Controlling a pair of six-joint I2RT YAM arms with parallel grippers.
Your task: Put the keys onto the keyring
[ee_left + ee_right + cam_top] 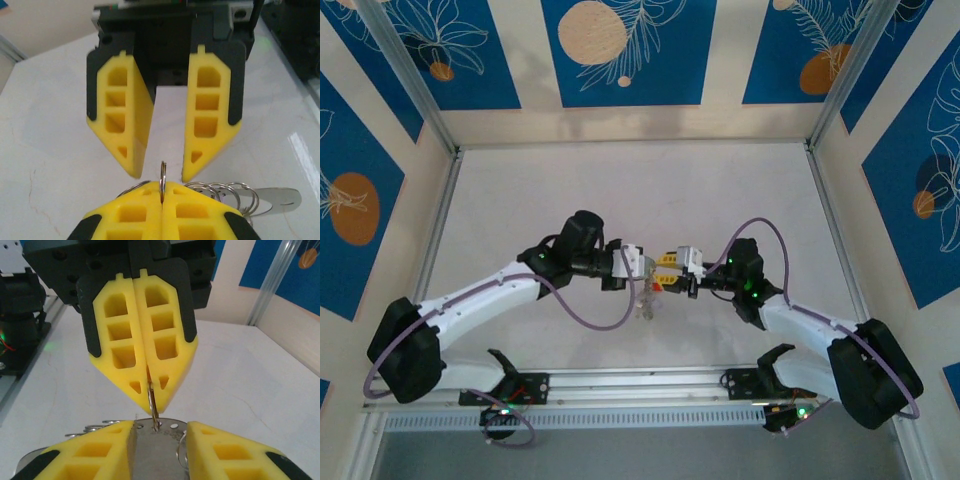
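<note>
Steel wire, thin and grey, forms the keyring (pixel 162 177) that my left pincer (pixel 162 196) has nipped between its tips at the bottom centre of the left wrist view. That pincer is fully closed, its two fingers pressed flat together with only the wire between them. The ring stands upright and edge-on to that camera, so it reads as a single vertical line rising out of the seam, with its flat face turned to the left and right sides of the frame. Beside it, low right in the same view, a run of smaller split rings (pixel 220 192) overlaps like loose coils, and past them a flat, dull metal tag (pixel 277 197) lies with its long axis level, pointing at the right edge, a small slot near its far end. My right pincer (pixel 160 429) stands parted with nothing gripped, and the ring sits just ahead of the gap. Its fingers (pixel 120 125) are wedge-shaped blocks of matt yellow plastic with square pockets moulded in, backed by black shells and tapering to blunt points. From the overhead camera the two pincers meet nose to nose at the frame's middle, and a small hanging bunch (pixel 646 300) dangles just below them, too small for me to sort piece from piece. The table (pixel 60 150) under it all is smooth and white, with faint hairline veins.
</note>
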